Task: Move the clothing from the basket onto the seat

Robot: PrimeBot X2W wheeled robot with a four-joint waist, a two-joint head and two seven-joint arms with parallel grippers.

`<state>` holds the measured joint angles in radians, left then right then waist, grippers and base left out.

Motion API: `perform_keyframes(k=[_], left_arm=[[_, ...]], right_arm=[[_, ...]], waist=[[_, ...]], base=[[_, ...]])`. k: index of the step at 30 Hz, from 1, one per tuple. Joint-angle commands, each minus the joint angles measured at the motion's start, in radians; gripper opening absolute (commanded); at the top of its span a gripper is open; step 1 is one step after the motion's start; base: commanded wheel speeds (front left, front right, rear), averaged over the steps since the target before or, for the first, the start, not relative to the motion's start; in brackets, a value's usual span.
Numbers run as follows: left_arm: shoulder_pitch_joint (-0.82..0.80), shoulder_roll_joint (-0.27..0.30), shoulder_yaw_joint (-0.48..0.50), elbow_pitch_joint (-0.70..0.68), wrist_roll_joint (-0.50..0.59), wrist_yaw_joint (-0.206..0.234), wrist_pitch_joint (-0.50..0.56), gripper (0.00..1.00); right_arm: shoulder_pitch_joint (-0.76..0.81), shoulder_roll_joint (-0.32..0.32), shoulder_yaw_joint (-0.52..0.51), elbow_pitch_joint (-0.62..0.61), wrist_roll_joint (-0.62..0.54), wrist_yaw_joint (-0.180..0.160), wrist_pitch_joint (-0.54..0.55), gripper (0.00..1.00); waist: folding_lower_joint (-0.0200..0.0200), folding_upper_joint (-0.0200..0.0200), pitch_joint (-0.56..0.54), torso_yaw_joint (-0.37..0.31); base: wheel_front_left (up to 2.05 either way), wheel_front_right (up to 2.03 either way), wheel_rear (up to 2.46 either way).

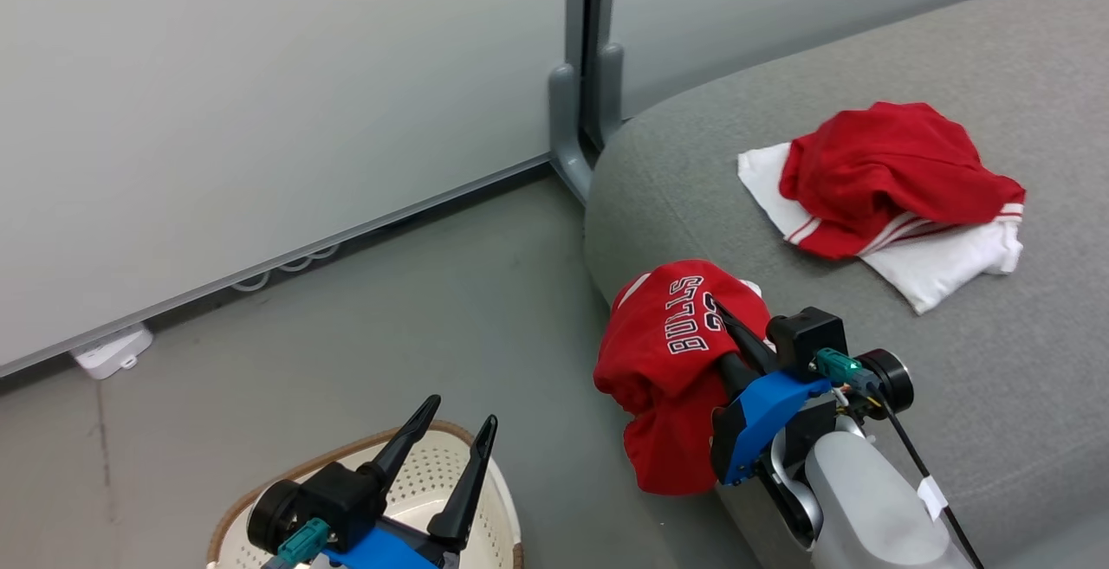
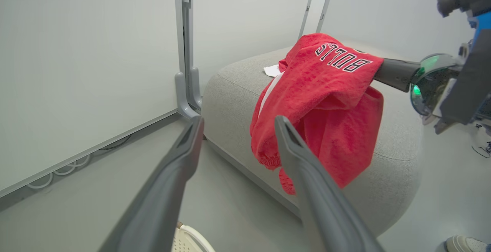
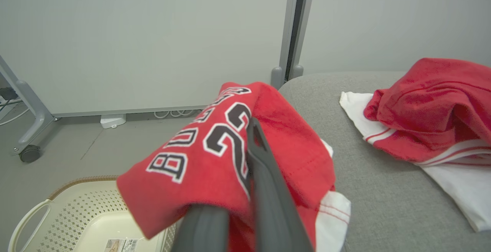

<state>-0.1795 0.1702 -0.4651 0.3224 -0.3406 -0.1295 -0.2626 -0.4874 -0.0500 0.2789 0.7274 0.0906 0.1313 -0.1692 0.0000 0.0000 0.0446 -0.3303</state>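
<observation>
Dangling from the clamped right pincer [image 1: 721,311] at the edge of the light-grey fabric sofa seat [image 1: 693,179], the red "BULLS 23" fabric garment [image 1: 663,361] looks light and floppy, best pinched by a bunched fold; left pincer [image 1: 463,410] gapes empty.

Two garments are being counted, a lettered garment [image 1: 667,352] and a white-panelled garment [image 1: 892,171], with one basket [image 1: 424,465], one seat [image 1: 996,361], a left gripper [image 1: 459,409] and a right gripper [image 1: 728,322].

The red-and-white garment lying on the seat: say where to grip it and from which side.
Probably pinch the garment's bunched red hump from above: its raised folds offer purchase, whereas its white panel lies flat against the seat.
</observation>
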Motion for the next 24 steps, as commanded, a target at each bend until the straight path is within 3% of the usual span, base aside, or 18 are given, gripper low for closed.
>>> perform_keyframes(k=[1,11,24], left_arm=[[-0.009,0.005,-0.003,-0.002,0.002,-0.002,-0.003,1.00],[-0.025,0.014,-0.013,0.002,0.001,-0.001,-0.003,1.00],[-0.043,0.023,-0.036,0.013,-0.008,-0.001,-0.003,1.00]], right_arm=[[-0.006,-0.001,-0.004,0.000,0.004,-0.001,-0.006,0.00],[0.004,-0.001,-0.013,0.004,0.010,-0.001,-0.017,0.00],[0.011,0.000,-0.019,0.005,0.018,-0.001,-0.021,0.00]], waist=[[0.0000,0.0000,0.013,-0.072],[0.0000,0.0000,0.033,-0.166],[0.0000,0.0000,0.045,-0.152]], base=[[0.00,0.00,0.00],[0.00,0.00,0.00],[0.00,0.00,0.00]])
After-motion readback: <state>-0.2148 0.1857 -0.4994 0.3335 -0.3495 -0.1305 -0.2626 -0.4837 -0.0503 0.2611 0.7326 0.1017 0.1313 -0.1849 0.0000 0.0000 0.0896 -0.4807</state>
